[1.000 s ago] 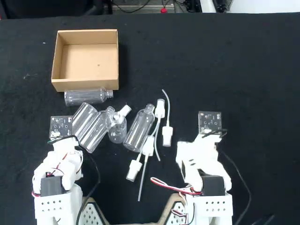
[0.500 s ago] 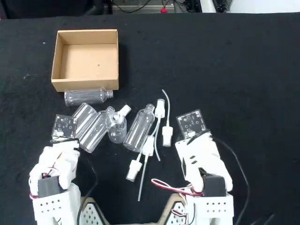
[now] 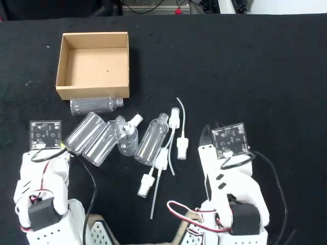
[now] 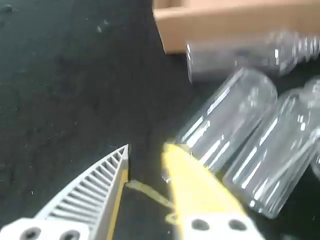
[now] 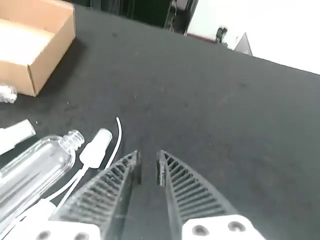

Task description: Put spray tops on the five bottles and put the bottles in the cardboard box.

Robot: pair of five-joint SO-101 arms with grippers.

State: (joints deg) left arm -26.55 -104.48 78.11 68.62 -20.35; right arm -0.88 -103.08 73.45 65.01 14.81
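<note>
**Fig.** Both claws slightly parted, holding nothing. L claw sits just beside base of nearest bottle; R claw hangs near spray tops. Five clear bottles lie on their sides on tabletop in front of cardboard box, one along its front wall. No tops fitted, none boxed. Risks: bottles are round and touching, so a nudge prob. rolls neighbours off. Dip tubes cross, so lifting one top may drag others.

Black table (cloth-like surface).
</note>
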